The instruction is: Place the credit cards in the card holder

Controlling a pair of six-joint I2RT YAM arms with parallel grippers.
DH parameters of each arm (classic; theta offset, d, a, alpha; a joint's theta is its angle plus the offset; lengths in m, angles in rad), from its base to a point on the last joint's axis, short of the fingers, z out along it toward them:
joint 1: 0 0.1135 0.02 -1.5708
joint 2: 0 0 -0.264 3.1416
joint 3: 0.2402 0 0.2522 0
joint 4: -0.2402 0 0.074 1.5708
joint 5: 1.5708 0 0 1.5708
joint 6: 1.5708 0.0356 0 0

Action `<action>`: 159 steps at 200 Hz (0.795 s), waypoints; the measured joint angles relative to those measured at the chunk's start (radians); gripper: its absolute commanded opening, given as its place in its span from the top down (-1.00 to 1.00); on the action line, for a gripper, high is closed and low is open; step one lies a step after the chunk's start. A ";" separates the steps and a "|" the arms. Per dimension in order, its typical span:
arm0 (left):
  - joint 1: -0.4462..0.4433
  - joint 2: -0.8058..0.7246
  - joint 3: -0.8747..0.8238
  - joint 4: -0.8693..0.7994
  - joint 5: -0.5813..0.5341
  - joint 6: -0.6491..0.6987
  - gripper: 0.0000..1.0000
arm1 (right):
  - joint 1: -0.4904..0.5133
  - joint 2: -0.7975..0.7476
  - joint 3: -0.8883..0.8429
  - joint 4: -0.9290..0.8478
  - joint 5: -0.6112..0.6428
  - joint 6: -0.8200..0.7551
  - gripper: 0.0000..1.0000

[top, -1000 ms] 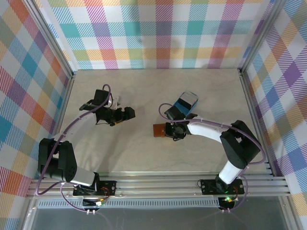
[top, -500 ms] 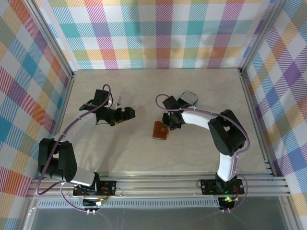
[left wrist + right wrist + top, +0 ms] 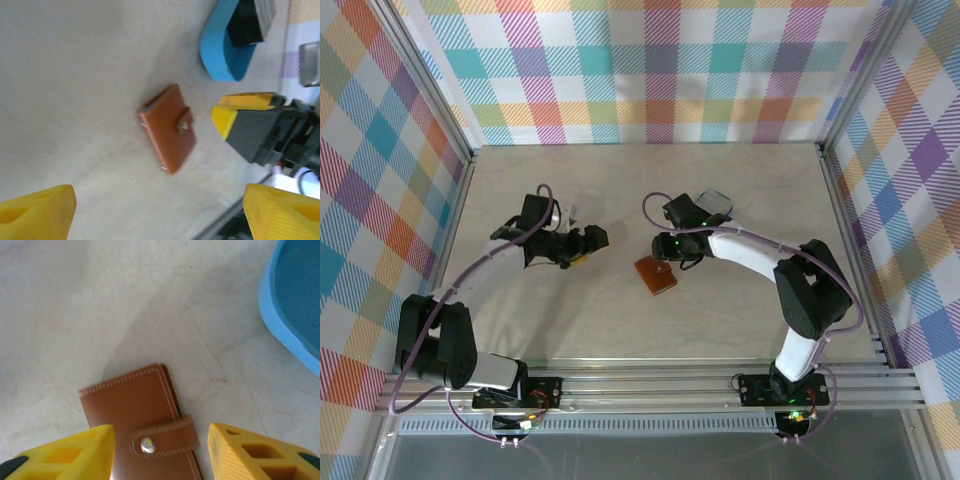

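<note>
Brown card holder [image 3: 131, 407] lies closed between right gripper's [image 3: 160, 440] spread jaws.

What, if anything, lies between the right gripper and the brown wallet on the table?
Nothing visible does. The right gripper hangs open directly above the wallet, which lies snapped shut on bare table between the yellow fingers. The blue tray sits off to one side, clear of the path.
</note>
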 measured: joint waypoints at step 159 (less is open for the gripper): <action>-0.246 -0.041 -0.350 0.654 -0.156 -0.512 -0.70 | -0.003 0.090 -0.047 -0.056 -0.232 -0.196 -0.16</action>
